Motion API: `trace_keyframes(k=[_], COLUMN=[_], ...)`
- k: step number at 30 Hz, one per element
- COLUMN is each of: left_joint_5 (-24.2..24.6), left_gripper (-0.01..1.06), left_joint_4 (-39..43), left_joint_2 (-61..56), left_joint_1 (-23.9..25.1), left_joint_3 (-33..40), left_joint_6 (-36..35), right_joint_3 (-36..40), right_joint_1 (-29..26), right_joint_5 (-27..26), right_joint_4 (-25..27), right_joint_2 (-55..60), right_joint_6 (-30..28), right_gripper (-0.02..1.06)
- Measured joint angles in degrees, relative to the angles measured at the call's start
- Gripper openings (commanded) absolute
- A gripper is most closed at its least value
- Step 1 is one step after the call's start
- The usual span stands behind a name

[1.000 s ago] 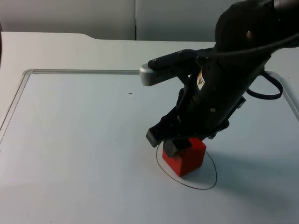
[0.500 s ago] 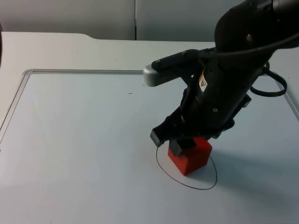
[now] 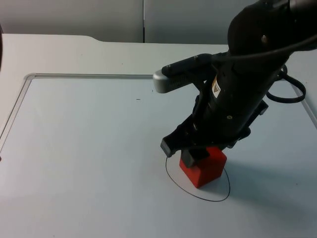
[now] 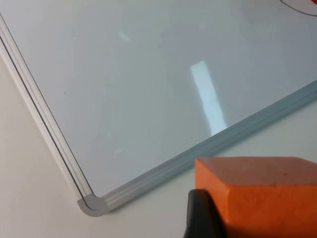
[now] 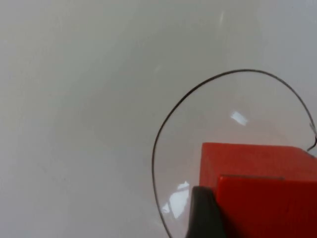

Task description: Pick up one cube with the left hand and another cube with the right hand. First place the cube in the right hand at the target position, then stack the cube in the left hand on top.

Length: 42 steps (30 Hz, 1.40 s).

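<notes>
Top view: right gripper (image 3: 194,157) clamps red cube (image 3: 205,168) inside drawn circle (image 3: 171,181) | left gripper (image 4: 203,218) pinches orange cube (image 4: 257,191), waiting | both look light, rigid; flat opposite faces suit the grip

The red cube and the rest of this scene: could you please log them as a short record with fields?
red cube: inside the drawn circle on the whiteboard
right gripper: shut on the red cube, low over the circle
orange cube: held in the left gripper, beyond the whiteboard's corner
stack: not yet built
board frame: grey, rounded corner near the orange cube
</notes>
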Motion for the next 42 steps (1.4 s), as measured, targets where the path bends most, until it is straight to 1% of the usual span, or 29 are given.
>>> trace_keyframes(k=[1, 2, 3, 4, 6, 7, 8, 10, 13, 16, 19, 20, 21, 23, 24, 25, 28, 29, 30, 34, 35, 36, 39, 40, 42], left_joint_5=[0.0, 0.0, 0.0, 0.0, 0.0, 0.0, 0.0, 0.0, 0.0, 0.0, -0.2, -0.2, -0.3, -0.2, -0.2, -0.2, -0.3, -0.3, -0.4, -1.0, -1.0, -1.1, -2.8, -2.8, -4.3], left_gripper=[0.23, 0.23, 0.23, 0.23, 0.23, 0.23, 0.23, 0.23, 0.23, 0.23, 0.23, 0.23, 0.23, 0.23, 0.23, 0.23, 0.23, 0.23, 0.23, 0.23, 0.23, 0.23, 0.23, 0.23, 0.23], left_joint_4=[0.0, 0.0, 0.0, 0.0, 0.0, 0.0, -0.1, -0.2, -0.2, -0.2, -0.3, -0.3, -0.4, -0.4, -0.4, -0.4, -0.7, -0.7, -1.3, -8.4, -8.4, -9.7, -10.6, -10.6, -10.6], left_joint_2=[0.0, 0.0, 0.0, 0.0, 0.0, 0.0, 0.0, 0.0, 0.0, 0.0, 0.0, 0.0, 0.0, 0.5, 1.0, 1.0, 3.9, 3.9, 5.5, 14.1, 14.1, 16.5, 23.5, 23.5, 28.5], left_joint_1=[0.0, 0.0, 0.0, 0.0, 0.0, 0.0, 0.0, 0.0, 0.0, 0.0, 0.0, 0.0, 0.0, 0.0, 0.0, 0.0, 0.0, 0.0, 0.0, 0.0, 0.0, -0.1, -3.3, -3.3, -6.5], left_joint_3=[0.0, 0.0, 0.0, 0.0, 0.0, 0.0, 0.0, 0.0, 0.0, 0.0, 0.0, 0.0, 0.0, -1.1, -2.1, -2.1, -6.1, -6.1, -7.7, -14.9, -14.9, -16.5, -20.9, -20.9, -24.2], left_joint_6=[0.0, 0.0, 0.0, 0.0, 0.0, 0.0, 0.0, 0.0, 0.0, 0.0, 0.0, 0.0, 0.0, 0.0, 0.0, 0.0, 0.3, 0.3, 1.0, 8.4, 8.4, 9.6, 11.2, 11.2, 11.6], right_joint_3=[0.0, 0.0, 0.0, 0.0, 0.0, 0.0, 0.0, 0.1, 0.1, -0.7, -4.0, -4.0, -5.9, -8.6, -9.8, -9.8, -13.4, -13.4, -14.8, -16.0, -16.0, -16.0, -16.0, -16.0, -16.0], right_joint_1=[0.0, 0.0, 0.0, 0.0, 0.0, 0.0, 0.0, 0.0, 0.0, 0.0, 0.0, 0.0, 0.0, 0.0, 0.0, 0.0, 0.0, 0.0, 0.0, 0.0, 0.0, 0.0, 0.0, 0.0, 0.0], right_joint_5=[0.0, 0.0, 0.0, 0.0, 0.0, 0.0, 0.7, 1.5, 2.0, 2.6, 5.8, 5.8, 7.8, 10.2, 10.6, 10.6, 11.0, 11.0, 11.0, 11.7, 11.7, 12.8, 16.6, 16.6, 19.3], right_joint_4=[0.0, 0.0, 0.0, 0.0, 0.0, 0.0, 0.2, 0.3, 0.3, 0.3, 0.3, 0.3, 0.3, 0.4, 0.4, 0.4, 0.4, 0.4, 0.4, -0.2, -0.2, -0.6, -2.6, -2.6, -3.8], right_joint_2=[0.0, 0.0, 0.0, 0.0, 0.0, 0.0, 0.0, 0.0, -1.6, -4.3, -10.0, -10.0, -14.1, -20.7, -23.8, -23.8, -35.9, -35.9, -42.5, -57.1, -57.1, -60.1, -66.8, -66.8, -69.8], right_joint_6=[0.0, 0.0, 0.0, 0.0, 0.0, 0.0, 0.0, -0.4, -2.0, -2.4, -2.6, -2.6, -3.0, -5.0, -6.2, -6.2, -10.1, -10.1, -11.4, -12.7, -12.7, -12.8, -12.9, -12.9, -12.9], right_gripper=[0.06, 0.06, 0.14, 0.25, 0.62, 0.62, 0.79, 1.04, 1.05, 1.05, 1.05, 1.05, 1.05, 1.05, 1.05, 1.05, 1.05, 1.05, 1.05, 1.05, 1.05, 1.05, 1.05, 1.05, 1.05])
